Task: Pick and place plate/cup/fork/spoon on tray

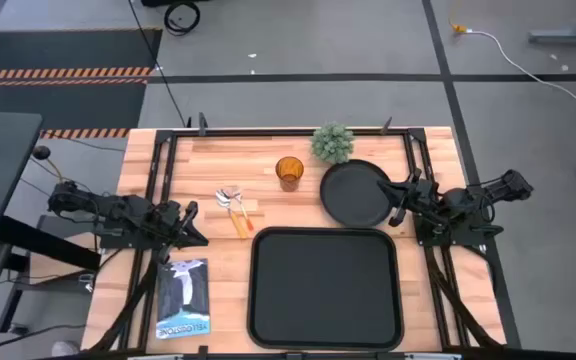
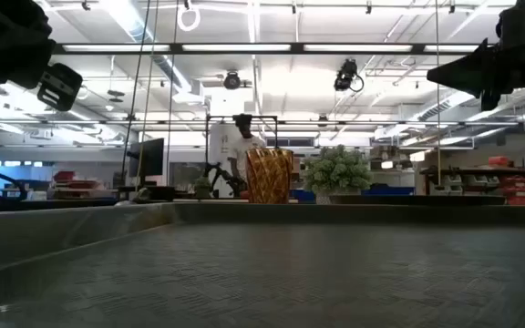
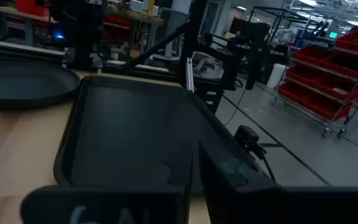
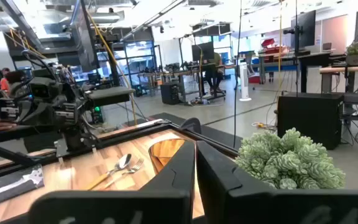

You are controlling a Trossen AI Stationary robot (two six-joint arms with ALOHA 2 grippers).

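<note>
The black tray lies at the table's near middle and fills the low view's foreground. The round black plate lies beyond it, to the right. The amber cup stands upright left of the plate. The spoon and the fork lie side by side left of the cup. My left gripper is shut and empty, raised left of the tray. My right gripper is shut and empty, raised over the plate's right rim.
A small green plant stands at the far edge behind the plate. A booklet lies left of the tray near the front edge. Dark frame rails run along both table sides. People show in the room beyond.
</note>
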